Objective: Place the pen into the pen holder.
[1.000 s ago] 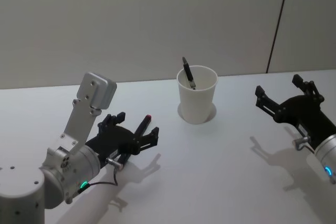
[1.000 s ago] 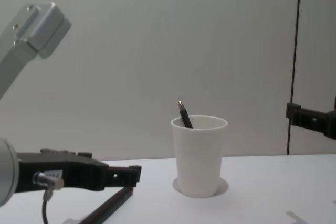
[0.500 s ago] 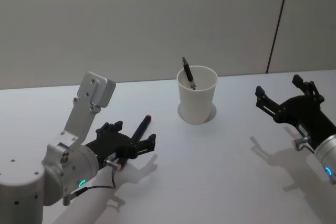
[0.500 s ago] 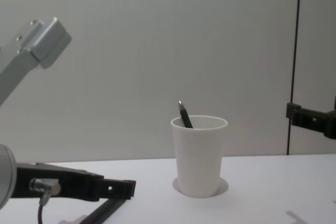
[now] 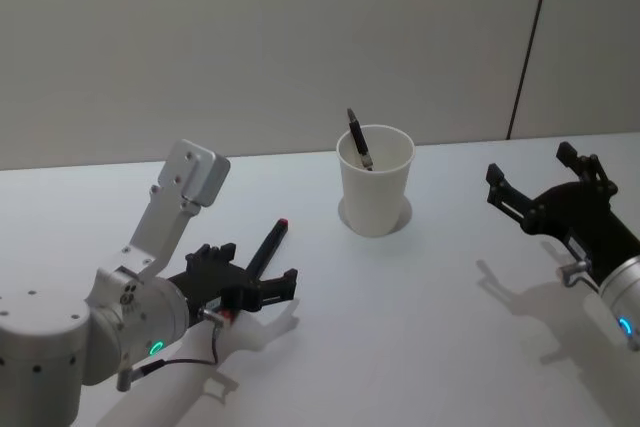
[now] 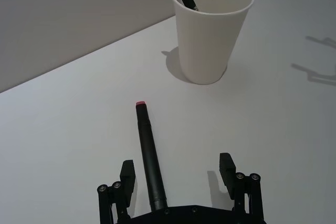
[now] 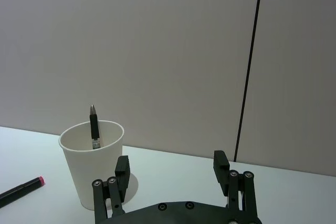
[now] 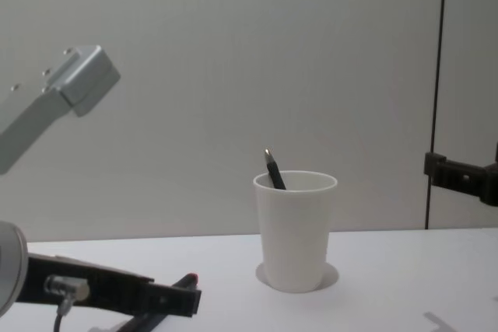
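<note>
The pen (image 6: 147, 153), black with a red end, lay flat on the white table (image 5: 420, 287), its red end aimed roughly toward the pen holder (image 5: 375, 187) and well short of it. The pen holder, a white paper cup, stood upright farther back with a second pen (image 5: 359, 140) leaning inside, its tip above the rim. The left gripper (image 6: 177, 167) sat low over the pen's rear end, fingers spread wide to either side and gripping nothing. Off to the right, the right gripper (image 7: 171, 162) hung above the table, also spread and empty
</note>
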Robot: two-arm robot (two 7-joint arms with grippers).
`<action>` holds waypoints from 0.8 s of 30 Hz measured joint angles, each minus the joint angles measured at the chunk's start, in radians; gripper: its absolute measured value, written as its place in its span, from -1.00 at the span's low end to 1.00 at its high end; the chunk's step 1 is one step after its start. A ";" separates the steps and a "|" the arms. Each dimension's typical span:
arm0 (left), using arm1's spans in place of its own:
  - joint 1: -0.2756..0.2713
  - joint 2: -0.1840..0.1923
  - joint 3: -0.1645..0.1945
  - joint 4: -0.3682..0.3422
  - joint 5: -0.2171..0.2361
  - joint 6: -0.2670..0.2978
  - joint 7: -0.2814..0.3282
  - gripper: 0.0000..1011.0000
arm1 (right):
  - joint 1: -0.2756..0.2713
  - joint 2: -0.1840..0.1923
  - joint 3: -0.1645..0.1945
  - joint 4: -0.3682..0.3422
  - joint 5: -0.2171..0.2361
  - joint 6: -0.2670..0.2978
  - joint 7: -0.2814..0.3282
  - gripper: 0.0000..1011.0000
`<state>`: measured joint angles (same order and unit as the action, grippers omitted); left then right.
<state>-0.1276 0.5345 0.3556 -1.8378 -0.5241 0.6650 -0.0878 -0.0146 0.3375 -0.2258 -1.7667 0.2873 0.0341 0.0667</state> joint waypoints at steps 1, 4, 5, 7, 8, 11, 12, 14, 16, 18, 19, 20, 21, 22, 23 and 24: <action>-0.003 -0.001 0.000 0.004 0.002 0.008 -0.004 0.98 | 0.000 0.000 0.000 0.000 0.000 0.000 0.000 0.98; -0.006 -0.003 0.000 0.008 0.005 0.017 -0.008 0.98 | 0.000 0.000 0.000 0.000 0.000 0.000 0.000 0.98; -0.008 -0.004 0.001 0.012 0.005 0.023 -0.010 0.98 | 0.000 0.000 0.000 0.000 0.000 0.000 0.000 0.98; -0.010 -0.006 0.001 0.016 0.007 0.029 -0.011 0.98 | 0.000 0.000 0.000 0.000 0.000 0.000 0.000 0.98; -0.010 -0.006 0.001 0.018 0.007 0.031 -0.011 0.98 | 0.000 0.000 0.000 0.000 0.000 0.000 0.000 0.98; -0.014 -0.011 0.001 0.029 0.009 0.039 -0.011 0.98 | 0.000 0.000 0.000 0.000 0.000 0.000 0.000 0.98; -0.015 -0.012 0.001 0.031 0.009 0.040 -0.010 0.98 | 0.000 0.000 0.000 0.000 0.000 0.000 0.000 0.98; -0.017 -0.015 0.001 0.036 0.009 0.043 -0.010 0.98 | 0.000 0.000 0.000 0.000 0.000 0.000 0.000 0.98; -0.018 -0.018 0.001 0.042 0.009 0.046 -0.008 0.98 | 0.000 0.000 0.000 0.000 0.000 0.000 0.000 0.98; -0.020 -0.021 0.001 0.047 0.009 0.048 -0.003 0.98 | 0.000 0.000 0.000 0.000 0.000 0.000 0.000 0.98; -0.020 -0.022 0.001 0.049 0.009 0.048 -0.002 0.98 | 0.000 0.000 0.000 0.000 0.000 0.000 0.000 0.98; -0.021 -0.023 0.000 0.051 0.009 0.049 0.000 0.98 | 0.000 0.000 0.000 0.000 0.000 0.000 0.000 0.98; -0.022 -0.025 0.000 0.054 0.009 0.050 0.003 0.98 | 0.000 0.000 0.000 0.000 0.000 0.000 0.000 0.98; -0.022 -0.026 0.000 0.055 0.008 0.050 0.005 0.98 | 0.000 0.000 0.000 0.000 0.000 0.000 0.000 0.98; -0.023 -0.028 0.000 0.058 0.008 0.050 0.006 0.98 | 0.000 0.000 0.000 0.000 0.000 0.000 0.000 0.98; -0.023 -0.029 0.000 0.059 0.008 0.051 0.007 0.98 | 0.000 0.000 0.000 0.000 0.000 0.000 0.000 0.98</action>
<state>-0.1510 0.5059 0.3552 -1.7787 -0.5162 0.7157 -0.0810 -0.0146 0.3374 -0.2258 -1.7667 0.2873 0.0341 0.0667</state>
